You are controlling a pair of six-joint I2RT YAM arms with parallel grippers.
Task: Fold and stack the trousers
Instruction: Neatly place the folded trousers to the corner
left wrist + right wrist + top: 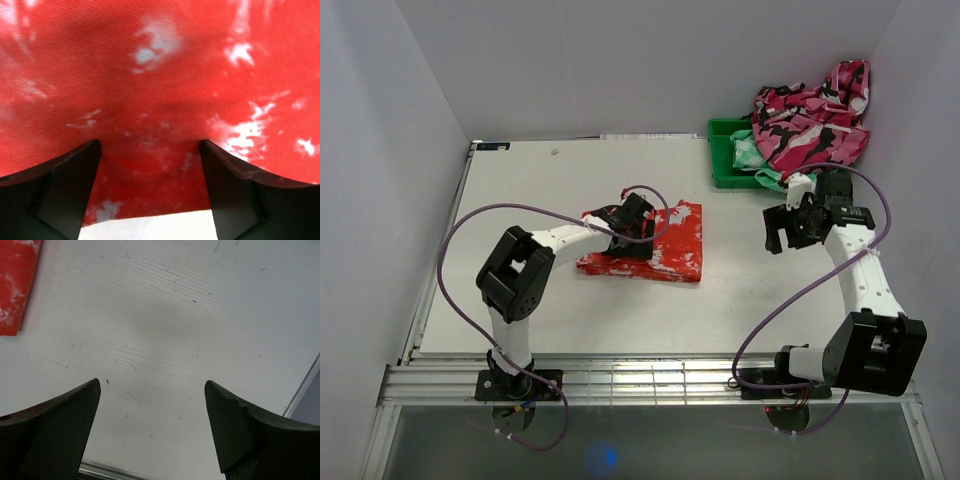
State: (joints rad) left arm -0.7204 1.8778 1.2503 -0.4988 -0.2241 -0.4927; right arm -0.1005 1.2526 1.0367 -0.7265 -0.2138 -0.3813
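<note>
The folded trousers (680, 240) lie on the surface (570, 170) right under the left jaws, which are spread wide. The right jaws, also spread, hang well apart from them.

A pink camouflage garment (815, 125) and mint-green garment (748, 152) overflow a green bin (725, 170).

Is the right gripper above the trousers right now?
No, the right gripper hangs over the white table, with the trousers off at the left edge of its wrist view.
</note>
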